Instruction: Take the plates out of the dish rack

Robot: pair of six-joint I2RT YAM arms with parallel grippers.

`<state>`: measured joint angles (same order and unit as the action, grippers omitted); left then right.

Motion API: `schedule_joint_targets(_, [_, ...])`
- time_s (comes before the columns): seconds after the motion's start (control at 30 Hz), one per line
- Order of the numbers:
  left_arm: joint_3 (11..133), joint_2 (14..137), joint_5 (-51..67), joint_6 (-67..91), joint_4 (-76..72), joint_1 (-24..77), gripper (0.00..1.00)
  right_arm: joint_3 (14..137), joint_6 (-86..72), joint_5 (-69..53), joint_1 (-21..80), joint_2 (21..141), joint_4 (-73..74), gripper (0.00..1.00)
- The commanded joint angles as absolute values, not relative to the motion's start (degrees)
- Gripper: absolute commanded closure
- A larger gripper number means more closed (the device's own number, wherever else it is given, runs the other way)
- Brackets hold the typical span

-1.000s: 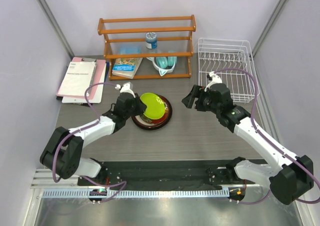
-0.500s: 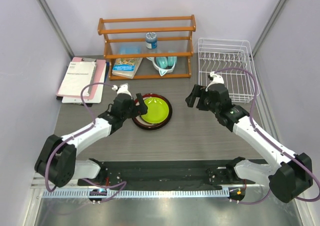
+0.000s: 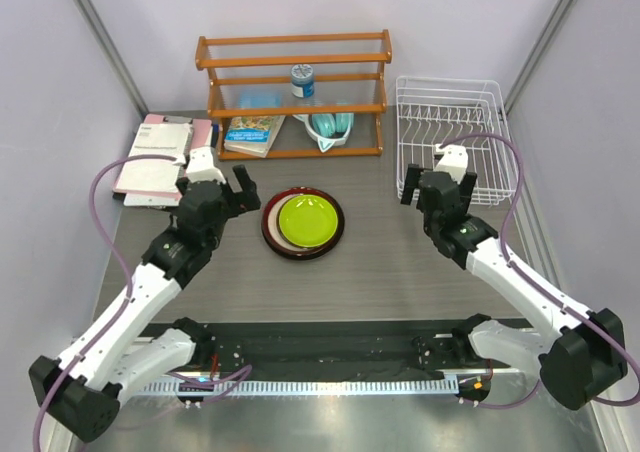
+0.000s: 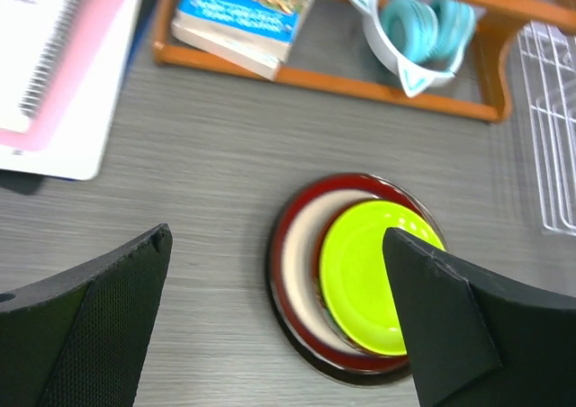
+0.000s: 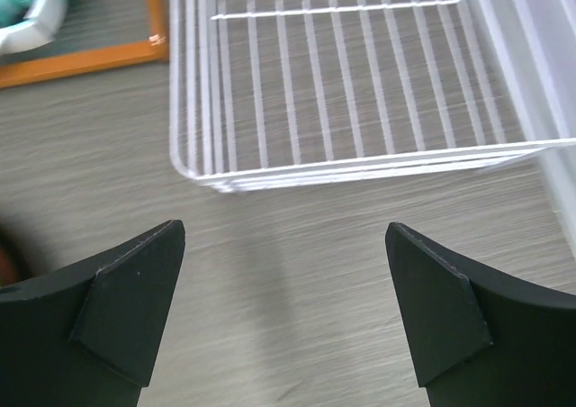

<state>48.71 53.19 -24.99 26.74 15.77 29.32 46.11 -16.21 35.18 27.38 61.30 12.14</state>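
Left claw (image 4: pixel 279 238): jaws spread wide, nothing between them, touching nothing. It hangs above the counter (image 3: pixel 380 262).

Right claw (image 5: pixel 286 231): jaws likewise spread wide and bare, over bare counter.

Outward from the left claw: the plates (image 3: pixel 303 222) lie flat in one stack just to its right, near the middle of the counter. In the left wrist view the stack sits below and slightly right of the gap between the fingers.
- Top of the stack: lime green plate (image 4: pixel 369 272).
- Beneath it: dark red-rimmed plate (image 4: pixel 283 263), with its cream centre showing on the left side.
- A thin red edge shows around the green one. How many plates lie under it I cannot tell.
- Being round, the plates have no long axis to line up with.

Outward from the right claw: the dish rack (image 5: pixel 360 92) lies just beyond it on the far side, its near rim facing the fingers. It stands at the far right of the counter, beside the orange shelf (image 3: pixel 295 92). No plate shows among the wires in either view.

Nearer arm: left for the stack, right for the rack. The stack and the rack are well apart.

Judgement: the unloading looks finished or nearly so, since every plate I can make out is on the counter. If so, the coming move is only a retreat. The left claw should lift clear without clipping the stack's left rim, and the right should stay off the rack's near wire.
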Motion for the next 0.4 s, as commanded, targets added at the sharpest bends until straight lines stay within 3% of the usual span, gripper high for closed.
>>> schedule_joint_targets(0.0, [47.2,48.26,-32.16,21.89,17.4,29.18,0.01,42.9,-9.5,47.71,27.42,61.61,0.8,0.0])
schedule_joint_targets(0.37, [39.82,39.37,-33.66,18.28,10.73,29.09,0.01,34.54,-4.83,52.29,27.07,62.31,-9.4,0.0])
